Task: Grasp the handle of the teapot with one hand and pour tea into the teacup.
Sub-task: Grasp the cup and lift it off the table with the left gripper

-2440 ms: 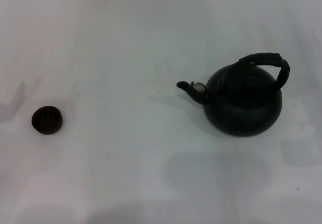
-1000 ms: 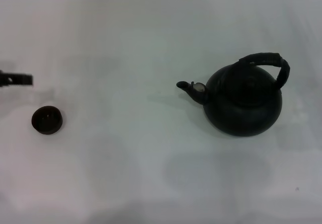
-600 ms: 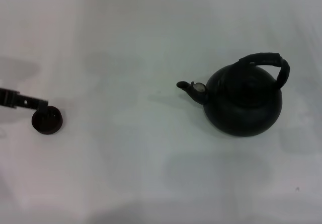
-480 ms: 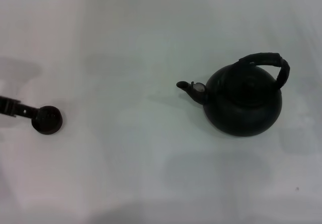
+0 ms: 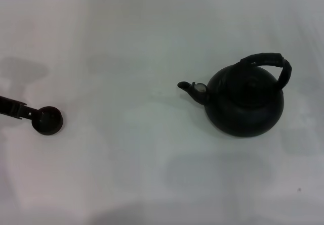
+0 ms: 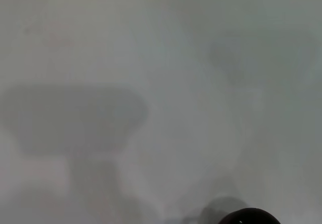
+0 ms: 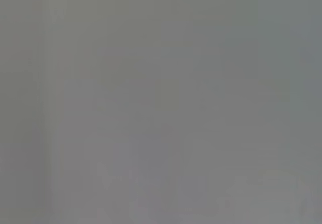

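Observation:
The teapot (image 5: 245,102) stands upright on the right of the white table, its spout (image 5: 191,88) pointing left toward the teacup. The handle (image 5: 268,60) arches over its top and nothing holds it. The teacup (image 5: 47,120) sits far left on the table. My left gripper (image 5: 24,112) reaches in from the left edge as a thin dark bar and meets the teacup's left rim. The teacup's dark rim also shows at the edge of the left wrist view (image 6: 249,217). My right gripper is out of view, and the right wrist view shows only plain grey.
The white table (image 5: 131,58) stretches bare between teacup and teapot. Soft arm shadows lie on it at the left (image 5: 23,68) and near the front (image 5: 217,169).
My left gripper has come in from the left edge, dropped from above the teacup down to its left rim. Teapot and teacup have not moved.

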Motion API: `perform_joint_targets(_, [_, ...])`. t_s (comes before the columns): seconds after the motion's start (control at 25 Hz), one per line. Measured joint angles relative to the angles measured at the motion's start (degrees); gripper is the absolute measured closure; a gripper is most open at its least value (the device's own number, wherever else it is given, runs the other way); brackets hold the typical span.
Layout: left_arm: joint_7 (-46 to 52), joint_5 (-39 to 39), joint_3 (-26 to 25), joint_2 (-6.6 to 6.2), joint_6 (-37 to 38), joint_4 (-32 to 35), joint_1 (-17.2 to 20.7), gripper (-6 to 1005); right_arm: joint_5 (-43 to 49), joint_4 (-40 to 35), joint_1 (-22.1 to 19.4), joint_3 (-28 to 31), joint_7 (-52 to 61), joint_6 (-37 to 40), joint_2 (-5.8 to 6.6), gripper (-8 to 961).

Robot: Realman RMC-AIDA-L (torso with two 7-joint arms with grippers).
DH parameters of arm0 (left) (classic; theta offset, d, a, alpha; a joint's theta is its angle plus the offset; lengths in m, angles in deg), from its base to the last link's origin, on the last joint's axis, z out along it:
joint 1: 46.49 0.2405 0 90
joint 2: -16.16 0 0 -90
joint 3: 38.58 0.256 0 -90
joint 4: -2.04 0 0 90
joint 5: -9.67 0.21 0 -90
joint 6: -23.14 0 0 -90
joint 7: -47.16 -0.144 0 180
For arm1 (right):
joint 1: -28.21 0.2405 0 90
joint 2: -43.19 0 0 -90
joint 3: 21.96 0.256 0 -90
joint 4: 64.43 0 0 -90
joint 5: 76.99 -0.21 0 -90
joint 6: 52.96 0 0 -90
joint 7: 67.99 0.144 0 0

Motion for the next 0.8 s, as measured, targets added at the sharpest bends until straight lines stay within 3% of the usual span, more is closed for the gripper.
perform_joint_targets(0.8, [0.4, -0.9, 6.1, 0.03, 2.7, -3.4, -1.6, 116, 0.0, 0.1, 0.0, 0.0, 0.1, -0.2, -0.09, 198])
